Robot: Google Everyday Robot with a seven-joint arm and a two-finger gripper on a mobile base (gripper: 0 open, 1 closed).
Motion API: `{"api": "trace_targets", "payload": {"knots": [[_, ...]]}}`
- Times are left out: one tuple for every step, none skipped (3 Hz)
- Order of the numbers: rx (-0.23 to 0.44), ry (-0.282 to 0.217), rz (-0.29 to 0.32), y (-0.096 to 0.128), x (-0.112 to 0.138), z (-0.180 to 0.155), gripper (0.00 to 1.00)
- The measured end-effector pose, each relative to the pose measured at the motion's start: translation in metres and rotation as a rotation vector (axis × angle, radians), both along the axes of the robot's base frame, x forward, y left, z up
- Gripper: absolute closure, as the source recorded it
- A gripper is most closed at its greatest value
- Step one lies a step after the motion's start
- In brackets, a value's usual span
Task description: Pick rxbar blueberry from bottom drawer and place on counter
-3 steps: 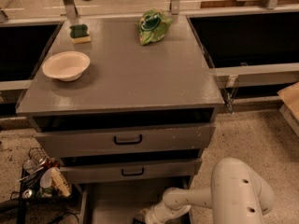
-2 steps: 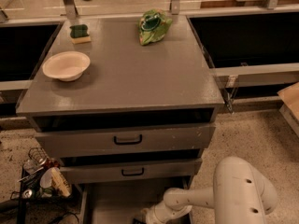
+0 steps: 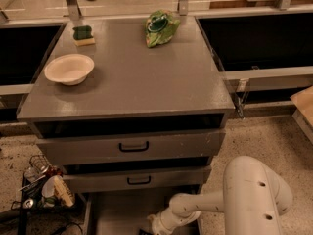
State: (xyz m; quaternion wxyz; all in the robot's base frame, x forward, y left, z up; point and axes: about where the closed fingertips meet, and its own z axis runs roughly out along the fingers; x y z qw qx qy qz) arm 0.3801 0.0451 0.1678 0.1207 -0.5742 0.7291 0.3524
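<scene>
Okay, gripper: your gripper (image 3: 156, 224) is low inside the bottom drawer, right at the bottom edge of the picture.
Claw state: you cannot tell if it is clenched or let go, because it is cut off by the picture's edge.
Arm: your white arm (image 3: 254, 195) bends in from the right and reaches left into the drawer.
Bottom drawer: the bottom drawer (image 3: 120, 210) is pulled out, and its flat grey floor shows.
Rxbar blueberry: you cannot pick out the rxbar blueberry for sure. A small dark shape (image 3: 144, 232) sits on the drawer floor just beside the gripper, but you cannot tell if that is it.
Counter: the counter (image 3: 142, 82) is flat and grey.
Bowl: a pale bowl (image 3: 69, 68) sits on the counter's left side.
Sponge: a green and yellow sponge (image 3: 83, 35) sits behind the bowl.
Green bag: a green bag (image 3: 160, 27) lies near the counter's back edge.
Upper drawers: two grey upper drawers (image 3: 134, 147) with black handles are pushed in.
Floor: a wire rack (image 3: 41, 187) stands left of the cabinet.
</scene>
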Motion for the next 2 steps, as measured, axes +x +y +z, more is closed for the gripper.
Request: {"api": "trace_targets", "payload": {"knots": [[-0.047,-0.002,-0.033,-0.0005,0.0005,-0.0027,0.00],[-0.123,-0.004,-0.094,-0.0023,0.0015,-0.0069,0.00]]}}
